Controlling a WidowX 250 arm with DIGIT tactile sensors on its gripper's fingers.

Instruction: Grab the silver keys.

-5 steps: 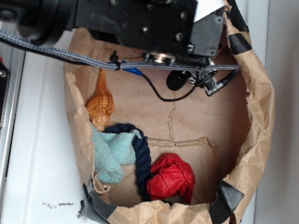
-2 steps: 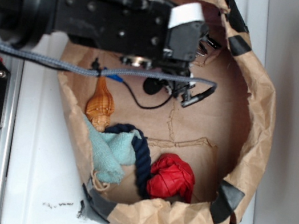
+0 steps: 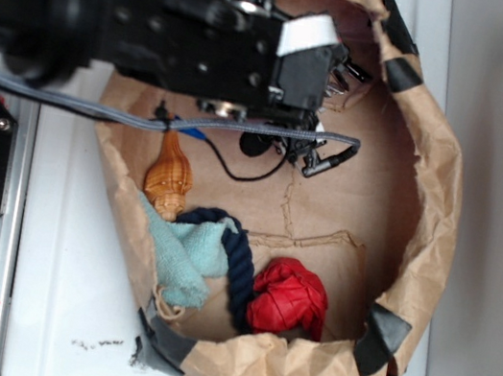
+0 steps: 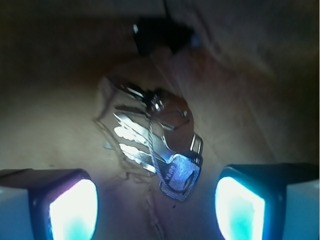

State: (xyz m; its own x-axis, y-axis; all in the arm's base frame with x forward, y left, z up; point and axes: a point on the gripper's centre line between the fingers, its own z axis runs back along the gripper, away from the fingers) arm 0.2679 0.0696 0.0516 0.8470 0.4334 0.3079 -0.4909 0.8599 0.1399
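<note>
The silver keys point(image 4: 155, 145) lie as a shiny bunch on the brown paper floor of the bag. They fan out from a ring, and one flat key head points toward me. My gripper point(image 4: 156, 210) is open above them. Its two lit fingertips point(image 4: 70, 207) stand wide apart at the bottom of the wrist view, and the nearest key head lies just beyond the gap between them. In the exterior view the black gripper point(image 3: 322, 76) hangs over the top of the bag. Only a glint of the keys point(image 3: 345, 76) shows at its right edge.
The crumpled paper bag point(image 3: 426, 248) walls everything in. Lower in it lie an orange ribbed shell point(image 3: 169, 178), a teal cloth point(image 3: 186, 254), a navy rope point(image 3: 236, 263) and a red ball point(image 3: 289, 297). A grey cable point(image 3: 242, 133) trails across the bag. A dark object point(image 4: 162, 35) sits beyond the keys.
The arm has shifted left and away from the bag's top edge over the last second. The things lower in the bag have not moved.
</note>
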